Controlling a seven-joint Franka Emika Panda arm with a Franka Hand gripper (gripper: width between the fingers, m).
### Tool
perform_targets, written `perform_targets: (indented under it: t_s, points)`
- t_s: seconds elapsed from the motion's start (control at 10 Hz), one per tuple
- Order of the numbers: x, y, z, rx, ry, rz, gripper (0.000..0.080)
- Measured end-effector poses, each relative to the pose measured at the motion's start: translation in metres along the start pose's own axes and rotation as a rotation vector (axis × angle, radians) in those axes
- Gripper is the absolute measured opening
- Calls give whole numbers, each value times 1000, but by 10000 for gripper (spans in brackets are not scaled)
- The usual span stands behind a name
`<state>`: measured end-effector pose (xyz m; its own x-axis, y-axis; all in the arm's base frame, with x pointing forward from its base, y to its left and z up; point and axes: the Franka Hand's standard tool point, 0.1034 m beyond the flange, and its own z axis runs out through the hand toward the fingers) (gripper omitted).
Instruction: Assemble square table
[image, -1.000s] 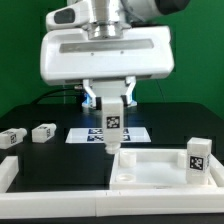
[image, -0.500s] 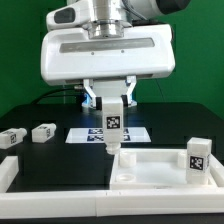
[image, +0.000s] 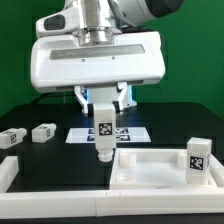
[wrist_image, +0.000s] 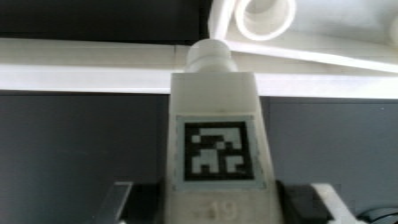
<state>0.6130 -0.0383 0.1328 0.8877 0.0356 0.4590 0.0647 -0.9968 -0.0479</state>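
Note:
My gripper (image: 104, 106) is shut on a white leg block (image: 104, 135) that hangs upright, with its tag facing the camera. The leg's narrow tip points down just beyond the near left corner of the square table slab (image: 160, 168), on the exterior view's left. I cannot tell whether the tip touches anything. Another tagged leg (image: 197, 155) stands upright at the slab's right corner. In the wrist view the held leg (wrist_image: 217, 110) fills the middle. Its tag (wrist_image: 217, 150) sits between the two fingers (wrist_image: 331, 205) of the gripper (wrist_image: 222, 208), and the slab's white edge (wrist_image: 89, 60) lies beyond.
Two loose tagged leg blocks (image: 44, 131) (image: 10, 137) lie at the exterior view's left. The marker board (image: 84, 133) lies behind the held leg. White border bars (image: 50, 188) run along the front and left.
The arm has shifted toward the exterior view's left, carrying the held leg away from the slab's corner. The grip is unchanged.

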Motion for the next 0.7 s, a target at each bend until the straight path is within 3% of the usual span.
perform_targets:
  t_s: [0.3, 0.7]
  points:
    - [-6, -15, 13, 15, -17, 45, 290]
    - [-19, -18, 22, 11, -33, 56, 290]
